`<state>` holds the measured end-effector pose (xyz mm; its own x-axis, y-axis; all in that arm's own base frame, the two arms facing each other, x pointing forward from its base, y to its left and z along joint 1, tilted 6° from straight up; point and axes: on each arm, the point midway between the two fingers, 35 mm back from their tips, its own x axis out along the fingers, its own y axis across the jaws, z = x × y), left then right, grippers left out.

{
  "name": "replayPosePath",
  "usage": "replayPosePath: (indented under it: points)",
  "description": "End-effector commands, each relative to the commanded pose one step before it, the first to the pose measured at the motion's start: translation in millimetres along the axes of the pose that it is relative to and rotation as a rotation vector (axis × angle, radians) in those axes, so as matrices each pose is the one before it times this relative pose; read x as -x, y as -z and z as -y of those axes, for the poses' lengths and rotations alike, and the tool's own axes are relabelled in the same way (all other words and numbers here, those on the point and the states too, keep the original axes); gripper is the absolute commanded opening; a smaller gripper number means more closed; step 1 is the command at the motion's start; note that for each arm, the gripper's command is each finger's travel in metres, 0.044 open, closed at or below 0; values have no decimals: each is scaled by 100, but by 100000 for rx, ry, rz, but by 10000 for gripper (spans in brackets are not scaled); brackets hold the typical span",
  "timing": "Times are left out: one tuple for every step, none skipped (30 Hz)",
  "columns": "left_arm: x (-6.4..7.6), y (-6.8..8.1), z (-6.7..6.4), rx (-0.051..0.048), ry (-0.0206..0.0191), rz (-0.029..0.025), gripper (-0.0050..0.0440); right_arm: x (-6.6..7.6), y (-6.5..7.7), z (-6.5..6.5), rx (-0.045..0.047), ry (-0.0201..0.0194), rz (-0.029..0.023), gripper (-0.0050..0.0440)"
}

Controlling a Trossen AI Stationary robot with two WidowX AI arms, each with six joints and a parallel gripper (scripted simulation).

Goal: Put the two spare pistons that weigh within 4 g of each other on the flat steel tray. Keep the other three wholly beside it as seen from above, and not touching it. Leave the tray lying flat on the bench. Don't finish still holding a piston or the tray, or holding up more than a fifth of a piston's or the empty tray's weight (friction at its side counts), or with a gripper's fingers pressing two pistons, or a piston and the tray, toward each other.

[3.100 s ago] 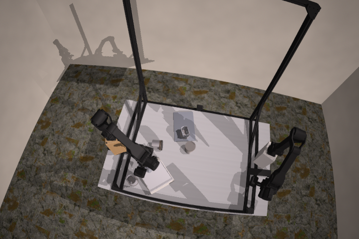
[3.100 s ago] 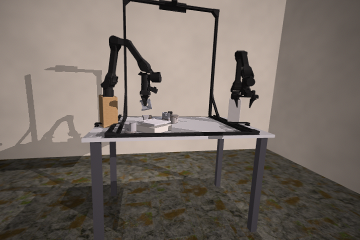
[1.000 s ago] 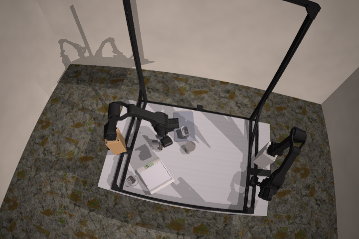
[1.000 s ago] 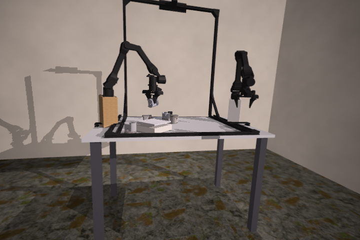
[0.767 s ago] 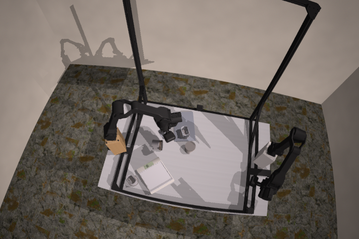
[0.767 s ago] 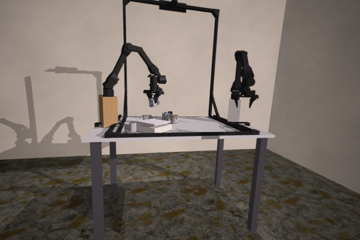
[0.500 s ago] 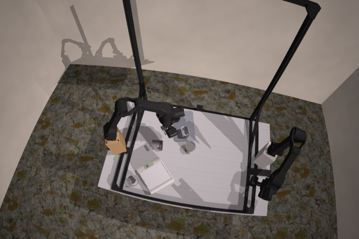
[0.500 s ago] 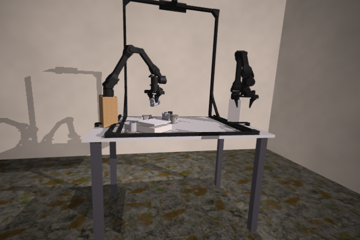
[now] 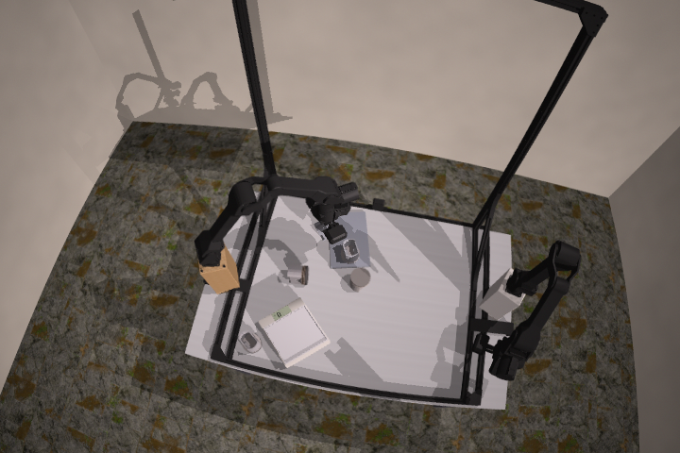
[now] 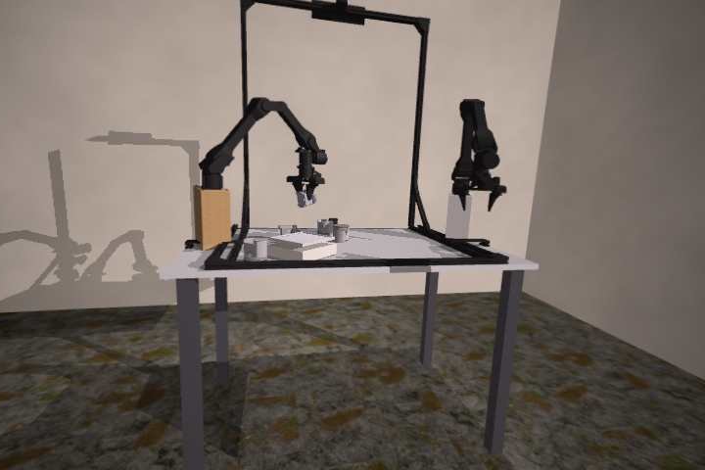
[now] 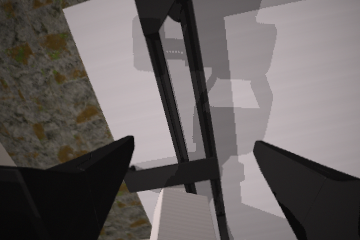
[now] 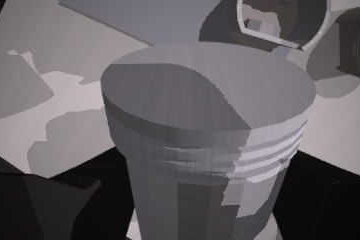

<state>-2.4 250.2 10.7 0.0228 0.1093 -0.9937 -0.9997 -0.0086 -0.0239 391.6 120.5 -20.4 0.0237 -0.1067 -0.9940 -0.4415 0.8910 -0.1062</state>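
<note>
While a grey metal, ring-grooved cylindrical piston (image 10: 306,200) (image 12: 203,95) is being gripped aloft by the partly open right gripper (image 9: 326,229) (image 10: 305,198) (image 12: 200,145), the black left gripper (image 9: 482,345) (image 10: 478,209) (image 11: 195,143) is being held wide open, empty.

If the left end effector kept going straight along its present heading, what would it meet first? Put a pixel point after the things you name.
Probably the black metal frame rails (image 9: 465,362) (image 10: 464,245) (image 11: 202,100) below the left end effector (image 9: 484,344) (image 10: 477,210) (image 11: 195,143), or the white tabletop (image 9: 405,330) (image 10: 387,244) (image 11: 313,125) beside them; depth is unclear.
</note>
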Motion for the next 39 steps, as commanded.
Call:
replayPosePath:
  points:
    - [13,-9,16,-48,107,39,440,151,-1404,-711,-621,265,513,158]
    - [0,0,0,0,0,0,440,-3,-409,-288,0,0,0,158]
    - [0,0,0,0,0,0,440,-3,-409,-288,0,0,0,158]
    - [0,0,0,0,0,0,440,-3,-409,-288,0,0,0,158]
    - [0,0,0,0,0,0,440,-3,-409,-288,0,0,0,158]
    - [0,0,0,0,0,0,440,-3,-409,-288,0,0,0,158]
    - [0,0,0,0,0,0,440,-3,-409,-288,0,0,0,158]
    - [0,0,0,0,0,0,440,-3,-409,-288,0,0,0,158]
    - [0,0,0,0,0,0,440,-3,-409,-288,0,0,0,158]
    - [0,0,0,0,0,0,440,-3,-409,-288,0,0,0,158]
    - [0,0,0,0,0,0,440,-3,-409,-288,0,0,0,158]
    - [0,0,0,0,0,0,440,-3,-409,-288,0,0,0,158]
    - [0,0,0,0,0,0,440,-3,-409,-288,0,0,0,158]
    - [0,0,0,0,0,0,440,-3,-409,-288,0,0,0,158]
    - [0,0,0,0,0,0,440,0,0,0,0,0,0,158]
    - [0,0,0,0,0,0,440,0,0,0,0,0,0,158]
    - [0,0,0,0,0,0,440,-3,-409,-288,0,0,0,158]
    - [0,0,0,0,0,0,440,-3,-409,-288,0,0,0,158]
    - [0,0,0,0,0,0,440,-3,-409,-288,0,0,0,158]
    - [0,0,0,0,0,0,440,-3,-409,-288,0,0,0,158]
    - [0,0,0,0,0,0,440,-3,-409,-288,0,0,0,158]
    - [0,0,0,0,0,0,440,-20,-218,-164,-3,2,-63,158]
    - [0,0,0,0,0,0,440,-16,13,0,-3,2,-57,158]
    - [0,0,0,0,0,0,440,0,0,0,-2624,-457,-118,158]
    - [0,0,0,0,0,0,440,0,0,0,-2624,-457,-118,158]
    - [0,0,0,0,0,0,440,0,0,0,-2624,-457,-118,158]
    - [0,0,0,0,0,0,440,0,0,0,-2624,-457,-118,158]
    - [0,0,0,0,0,0,440,0,0,0,-2624,-457,-118,158]
    - [0,0,0,0,0,0,440,0,0,0,-2624,-457,-118,158]
    - [0,0,0,0,0,0,440,0,0,0,-2624,-457,-118,158]
    - [0,0,0,0,0,0,440,0,0,0,-2624,-457,-118,158]
    - [0,0,0,0,0,0,440,0,0,0,0,0,0,158]
    - [0,0,0,0,0,0,440,0,0,0,0,0,0,158]
    - [0,0,0,0,0,0,440,0,0,0,-2624,-457,-118,158]
    - [0,0,0,0,0,0,440,0,0,0,-2624,-457,-118,158]
    - [0,0,0,0,0,0,440,0,0,0,-2624,-457,-118,158]
    - [0,0,0,0,0,0,440,0,0,0,-2624,-457,-118,158]
    - [0,0,0,0,0,0,440,0,0,0,-2624,-457,-118,158]
    - [0,0,0,0,0,0,440,0,0,0,-2624,-457,-118,158]
